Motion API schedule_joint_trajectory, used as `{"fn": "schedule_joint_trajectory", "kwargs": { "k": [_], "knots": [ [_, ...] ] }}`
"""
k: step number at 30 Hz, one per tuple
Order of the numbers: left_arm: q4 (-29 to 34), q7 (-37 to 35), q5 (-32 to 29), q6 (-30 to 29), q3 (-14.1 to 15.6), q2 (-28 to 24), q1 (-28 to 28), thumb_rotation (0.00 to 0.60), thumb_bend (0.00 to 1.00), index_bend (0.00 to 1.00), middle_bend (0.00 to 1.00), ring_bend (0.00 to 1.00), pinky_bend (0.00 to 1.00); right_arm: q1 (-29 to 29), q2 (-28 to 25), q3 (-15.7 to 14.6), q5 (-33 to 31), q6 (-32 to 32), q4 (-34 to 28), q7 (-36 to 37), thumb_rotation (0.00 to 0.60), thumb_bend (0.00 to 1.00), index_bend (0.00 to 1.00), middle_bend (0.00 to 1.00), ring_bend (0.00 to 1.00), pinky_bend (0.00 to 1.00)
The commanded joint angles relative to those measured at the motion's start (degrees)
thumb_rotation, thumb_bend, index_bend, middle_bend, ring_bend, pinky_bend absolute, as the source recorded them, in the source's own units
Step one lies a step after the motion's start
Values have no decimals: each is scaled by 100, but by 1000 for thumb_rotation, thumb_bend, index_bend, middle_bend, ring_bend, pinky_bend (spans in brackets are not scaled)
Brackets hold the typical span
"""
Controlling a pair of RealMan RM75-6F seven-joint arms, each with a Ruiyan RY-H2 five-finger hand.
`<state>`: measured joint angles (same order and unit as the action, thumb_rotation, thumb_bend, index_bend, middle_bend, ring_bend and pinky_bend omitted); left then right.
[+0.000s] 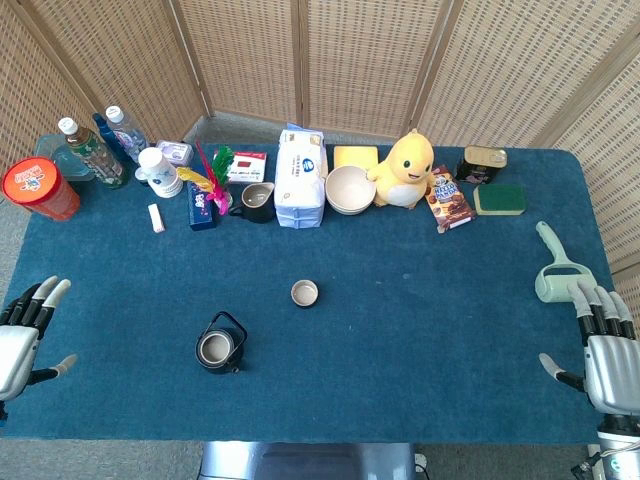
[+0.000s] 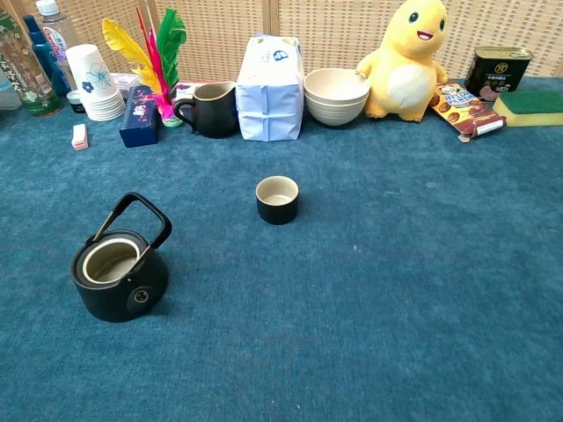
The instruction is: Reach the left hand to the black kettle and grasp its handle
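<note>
We are holding our left hand (image 1: 22,335) and right hand (image 1: 605,350) spread and empty at the table's (image 1: 400,380) side edges; the black kettle (image 1: 219,343) is sitting near its front edge.

No text can be read with certainty. White characters are seen on the red canister (image 1: 33,186) at ten o'clock of the counter (image 1: 400,330), and print on the snack packet (image 2: 464,109) and dark tin (image 2: 498,69), all too small.

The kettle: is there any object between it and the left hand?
Nothing visible. Only bare blue cloth lies between the left hand at the table's left edge and the kettle. Its handle stands upright and free.
</note>
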<state>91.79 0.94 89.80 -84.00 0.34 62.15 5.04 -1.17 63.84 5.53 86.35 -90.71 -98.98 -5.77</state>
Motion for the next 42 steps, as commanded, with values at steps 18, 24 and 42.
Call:
{"fn": "schedule_joint_trajectory", "kwargs": {
  "k": [18, 24, 42],
  "knots": [
    [75, 31, 842, 977, -104, 230, 1069, 600, 0, 0, 0, 0, 124, 0, -55, 38, -60, 12, -40, 106, 600, 0, 0, 0, 0, 0],
    [481, 766, 661, 1837, -380, 502, 1714, 600, 0, 0, 0, 0, 124, 9, -108, 76, -146, 26, -13, 244, 600, 0, 0, 0, 0, 0],
    [673, 2979, -1050, 3271, -828, 1611, 2743, 600, 0, 0, 0, 0, 124, 4, -187, 148, -324, 98, 60, 485, 600, 0, 0, 0, 0, 0]
  ]
}}
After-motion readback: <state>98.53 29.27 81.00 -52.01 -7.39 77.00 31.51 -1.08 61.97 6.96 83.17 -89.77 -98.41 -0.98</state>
